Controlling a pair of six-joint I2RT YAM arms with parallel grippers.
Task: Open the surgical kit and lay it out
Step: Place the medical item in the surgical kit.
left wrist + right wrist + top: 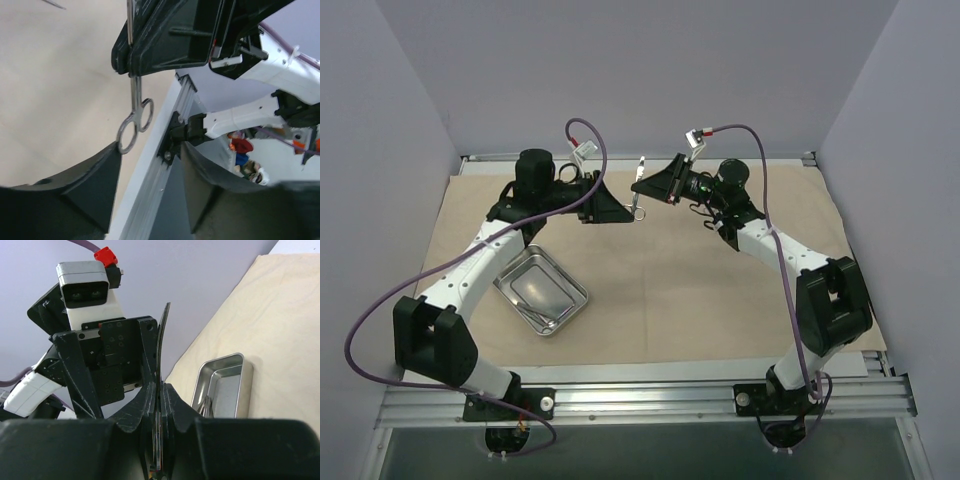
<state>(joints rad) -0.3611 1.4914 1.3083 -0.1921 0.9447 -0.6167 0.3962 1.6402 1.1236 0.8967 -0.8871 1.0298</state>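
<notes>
Beige cloth wrap (720, 290) lies spread flat over table. Steel tray (538, 285) sits on cloth, left of centre, thin instruments (556, 320) inside. Your left gripper (150, 146): jaws spread, one fingertip (116, 150) at ring handles, gripping nothing. Your right gripper (642, 187): pinching scissors (136, 112) by shank, upright in mid-air between both grippers.

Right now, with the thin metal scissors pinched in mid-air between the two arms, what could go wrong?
1. The right gripper pinches the thin metal scissors only across their narrow shank, rings hanging down; they could pivot or slip onto the beige cloth wrap.
2. The left gripper is open, and one of its fingers is very close to a ring handle. Closing off-centre might knock the scissors rather than catch them.
</notes>
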